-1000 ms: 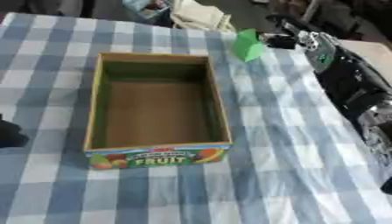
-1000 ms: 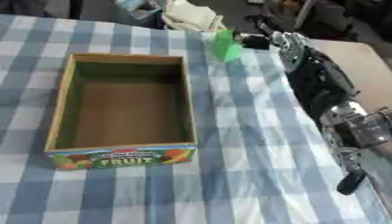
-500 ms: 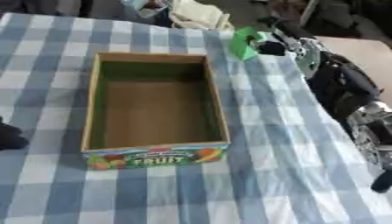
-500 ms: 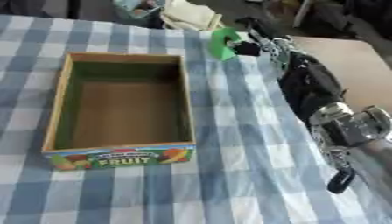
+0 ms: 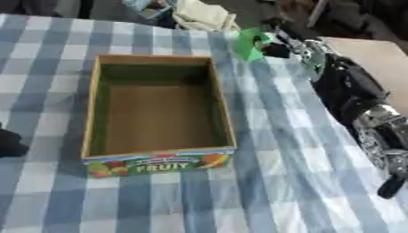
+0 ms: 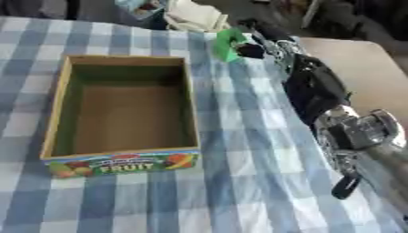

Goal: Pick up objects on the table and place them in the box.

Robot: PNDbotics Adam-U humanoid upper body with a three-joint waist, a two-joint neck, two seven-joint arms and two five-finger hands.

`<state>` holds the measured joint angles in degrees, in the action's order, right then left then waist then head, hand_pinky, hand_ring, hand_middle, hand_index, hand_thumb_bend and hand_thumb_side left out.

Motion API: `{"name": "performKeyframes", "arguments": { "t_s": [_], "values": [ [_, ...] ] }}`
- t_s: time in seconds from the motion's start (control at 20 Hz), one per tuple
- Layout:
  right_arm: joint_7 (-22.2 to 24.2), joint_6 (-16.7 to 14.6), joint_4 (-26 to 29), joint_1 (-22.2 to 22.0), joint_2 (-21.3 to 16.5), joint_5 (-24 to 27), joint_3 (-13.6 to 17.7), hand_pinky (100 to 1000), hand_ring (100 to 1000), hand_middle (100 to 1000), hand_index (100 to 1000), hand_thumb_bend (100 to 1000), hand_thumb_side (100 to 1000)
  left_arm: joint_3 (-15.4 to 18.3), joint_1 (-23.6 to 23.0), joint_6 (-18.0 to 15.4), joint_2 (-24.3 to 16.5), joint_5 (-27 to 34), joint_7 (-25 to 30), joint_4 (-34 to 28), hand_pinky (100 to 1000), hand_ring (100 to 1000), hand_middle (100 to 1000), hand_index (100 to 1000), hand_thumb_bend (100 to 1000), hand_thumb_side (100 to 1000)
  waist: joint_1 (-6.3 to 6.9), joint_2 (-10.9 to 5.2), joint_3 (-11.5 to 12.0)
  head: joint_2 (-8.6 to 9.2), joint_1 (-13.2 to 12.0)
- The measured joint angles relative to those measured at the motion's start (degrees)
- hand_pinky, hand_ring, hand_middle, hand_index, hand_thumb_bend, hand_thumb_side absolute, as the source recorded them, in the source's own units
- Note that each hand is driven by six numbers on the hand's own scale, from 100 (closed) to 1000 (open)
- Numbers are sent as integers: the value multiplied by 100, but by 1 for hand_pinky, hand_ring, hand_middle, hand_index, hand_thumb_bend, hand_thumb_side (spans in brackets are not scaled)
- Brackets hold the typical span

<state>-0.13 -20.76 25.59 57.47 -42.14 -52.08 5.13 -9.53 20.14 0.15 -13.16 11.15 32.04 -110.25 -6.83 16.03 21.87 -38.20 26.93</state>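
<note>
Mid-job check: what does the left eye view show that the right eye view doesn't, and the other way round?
Only the left eye view shows a dark shape at the left edge, beside the box; I cannot tell what it is. Only the right eye view shows more of the bare tan surface beyond the checked cloth. Both show the empty box marked FRUIT, and the right hand reaching to the far edge, at the green object. Its grip is unclear.

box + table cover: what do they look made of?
Box: looks like cardboard, matte brown inside, printed fruit label on the front wall. Table cover: seems woven cloth, blue and white check, matte, lying in soft creases near the right arm.
</note>
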Motion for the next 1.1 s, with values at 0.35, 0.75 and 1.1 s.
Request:
{"name": "performKeyframes", "arguments": {
  "t_s": [0.35,0.75,1.1],
  "values": [
    [335,-115,169,32,-2,19,-37,890,928,975,1000,243,902,-13,-16,-1,0,-5,2,4,800,731,705,858,100,733,3,-44,-33,-2,27],
    [602,-94,316,27,-2,-657,-121,892,932,989,1000,337,869,-13,-16,-5,0,-5,23,5,800,731,706,859,100,734,41,-46,-20,-1,56],
    [291,8,278,-6,2,-983,-19,861,906,983,1000,271,889,-14,-15,-5,0,-5,27,5,801,731,706,859,100,739,61,-1,6,24,77]
  ]
}}
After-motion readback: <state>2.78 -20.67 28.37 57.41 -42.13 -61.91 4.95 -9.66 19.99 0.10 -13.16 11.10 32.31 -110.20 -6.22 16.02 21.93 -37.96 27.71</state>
